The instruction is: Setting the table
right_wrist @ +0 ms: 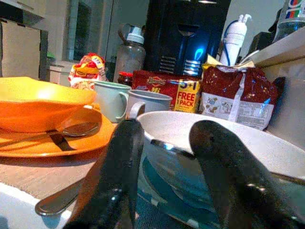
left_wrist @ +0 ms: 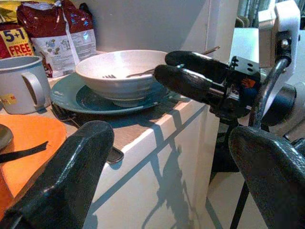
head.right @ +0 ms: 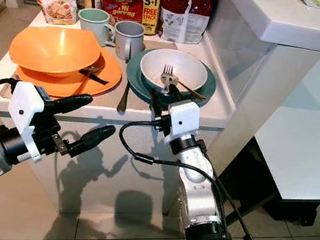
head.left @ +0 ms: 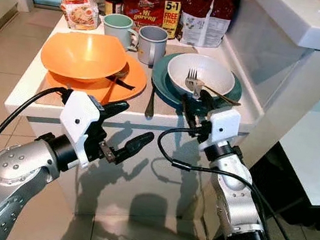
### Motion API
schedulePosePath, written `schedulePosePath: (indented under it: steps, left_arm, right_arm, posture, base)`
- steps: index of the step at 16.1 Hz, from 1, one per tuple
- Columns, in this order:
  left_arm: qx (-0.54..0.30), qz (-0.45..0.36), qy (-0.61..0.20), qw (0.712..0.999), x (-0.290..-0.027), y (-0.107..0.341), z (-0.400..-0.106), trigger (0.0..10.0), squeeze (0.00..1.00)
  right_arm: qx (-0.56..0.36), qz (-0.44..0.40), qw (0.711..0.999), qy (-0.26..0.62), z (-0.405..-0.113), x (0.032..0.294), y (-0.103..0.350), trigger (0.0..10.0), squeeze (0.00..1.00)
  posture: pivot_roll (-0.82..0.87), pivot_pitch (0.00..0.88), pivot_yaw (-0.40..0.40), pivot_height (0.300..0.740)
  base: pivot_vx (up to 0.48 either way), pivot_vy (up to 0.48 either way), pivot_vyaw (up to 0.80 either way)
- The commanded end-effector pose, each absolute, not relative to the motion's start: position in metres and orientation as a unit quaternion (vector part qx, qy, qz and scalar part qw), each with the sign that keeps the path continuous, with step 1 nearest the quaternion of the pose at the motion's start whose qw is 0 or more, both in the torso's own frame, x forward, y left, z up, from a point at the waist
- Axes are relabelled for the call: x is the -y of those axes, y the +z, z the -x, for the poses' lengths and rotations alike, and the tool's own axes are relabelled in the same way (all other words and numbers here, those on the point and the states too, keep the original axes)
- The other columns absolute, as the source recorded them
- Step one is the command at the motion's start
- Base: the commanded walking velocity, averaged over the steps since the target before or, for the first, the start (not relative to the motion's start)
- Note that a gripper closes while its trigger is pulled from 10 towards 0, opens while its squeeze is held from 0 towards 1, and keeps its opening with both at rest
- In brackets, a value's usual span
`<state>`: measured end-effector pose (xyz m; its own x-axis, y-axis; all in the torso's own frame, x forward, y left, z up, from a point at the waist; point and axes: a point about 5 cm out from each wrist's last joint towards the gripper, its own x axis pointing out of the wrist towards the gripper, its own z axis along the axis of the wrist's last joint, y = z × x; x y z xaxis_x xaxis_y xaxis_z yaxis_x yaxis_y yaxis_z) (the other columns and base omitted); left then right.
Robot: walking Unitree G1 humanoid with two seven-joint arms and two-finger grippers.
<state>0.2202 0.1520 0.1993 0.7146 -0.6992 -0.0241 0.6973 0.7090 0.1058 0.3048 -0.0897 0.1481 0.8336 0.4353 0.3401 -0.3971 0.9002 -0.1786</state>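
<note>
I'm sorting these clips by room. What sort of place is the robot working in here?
Most likely a home kitchen or dining corner: a white counter set with an orange bowl and a white bowl on plates, two mugs, and noodle packs stacked behind.

White bowl (head.right: 174, 67) with fork (head.right: 168, 75) on teal plate (head.right: 207, 90), frame centre; orange bowl (head.right: 54, 48) upper left; right gripper (head.right: 162, 99) at table (head.right: 222, 114) edge.
</note>
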Motion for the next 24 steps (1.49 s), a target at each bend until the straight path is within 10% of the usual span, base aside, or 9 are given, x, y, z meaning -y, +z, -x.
schedulePosePath:
  steps: [1, 24]
  left_arm:
    - [0.014, -0.059, -0.393, 0.918, -0.148, 0.203, -0.218, 10.0, 0.00]
    - [0.054, -0.053, -0.356, 0.931, -0.146, 0.209, -0.230, 10.0, 0.00]
  right_arm:
    - [0.200, 0.050, 0.956, 0.209, -0.307, 0.093, 0.152, 0.0, 0.00]
    - [0.302, 0.089, 0.927, 0.203, -0.300, 0.098, 0.204, 0.0, 0.00]
  posture:
    - [0.12, 0.011, -0.021, 0.740]
    - [0.10, 0.012, -0.004, 0.740]
  base:
    - [0.000, 0.000, 0.00]
    - [0.000, 0.000, 0.00]
